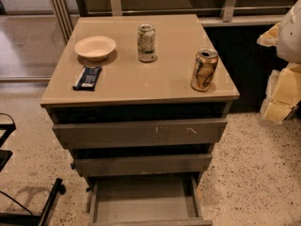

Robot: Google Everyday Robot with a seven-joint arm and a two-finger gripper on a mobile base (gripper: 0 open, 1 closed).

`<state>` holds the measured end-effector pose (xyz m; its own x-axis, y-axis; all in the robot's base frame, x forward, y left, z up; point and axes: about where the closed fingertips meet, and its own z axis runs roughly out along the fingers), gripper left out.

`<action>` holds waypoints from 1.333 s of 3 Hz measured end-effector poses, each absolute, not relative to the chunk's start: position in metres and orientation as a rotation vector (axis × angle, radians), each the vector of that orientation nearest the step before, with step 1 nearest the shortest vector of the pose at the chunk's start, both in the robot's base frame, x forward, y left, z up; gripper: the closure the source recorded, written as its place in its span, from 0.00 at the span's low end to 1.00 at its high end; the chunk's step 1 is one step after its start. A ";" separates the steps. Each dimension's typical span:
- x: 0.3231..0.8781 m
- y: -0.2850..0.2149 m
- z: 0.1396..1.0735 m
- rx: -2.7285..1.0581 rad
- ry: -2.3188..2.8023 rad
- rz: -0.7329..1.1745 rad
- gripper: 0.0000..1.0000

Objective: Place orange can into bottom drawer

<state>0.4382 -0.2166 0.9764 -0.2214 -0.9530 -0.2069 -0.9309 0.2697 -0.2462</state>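
The orange can (204, 69) stands upright near the right front corner of the cabinet top (141, 79). It is orange-gold with dark curved markings and a silver top. The bottom drawer (146, 202) is pulled out below the two drawers above it, and its plain grey floor is bare. My gripper (282, 95) shows as white and pale-yellow parts at the right edge of the camera view, to the right of the cabinet and apart from the can. Nothing is seen in it.
A white-and-green can (146, 43) stands at the middle back of the top. A cream bowl (95, 47) and a dark blue packet (88, 77) lie at the left. The top drawer (139, 132) and middle drawer (141, 164) are slightly out. Black chair legs (47, 206) stand at the lower left.
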 end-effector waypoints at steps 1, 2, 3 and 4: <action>0.438 -0.217 0.976 -1.724 2.231 -0.099 0.00; 0.454 -0.220 0.976 -1.689 2.208 -0.039 0.00; 0.488 -0.223 0.973 -1.633 2.158 0.046 0.00; 0.523 -0.225 0.972 -1.576 2.108 0.106 0.00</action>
<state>0.5230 -0.2248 0.9717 -0.2034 -0.8777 -0.4338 -0.9167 0.3264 -0.2305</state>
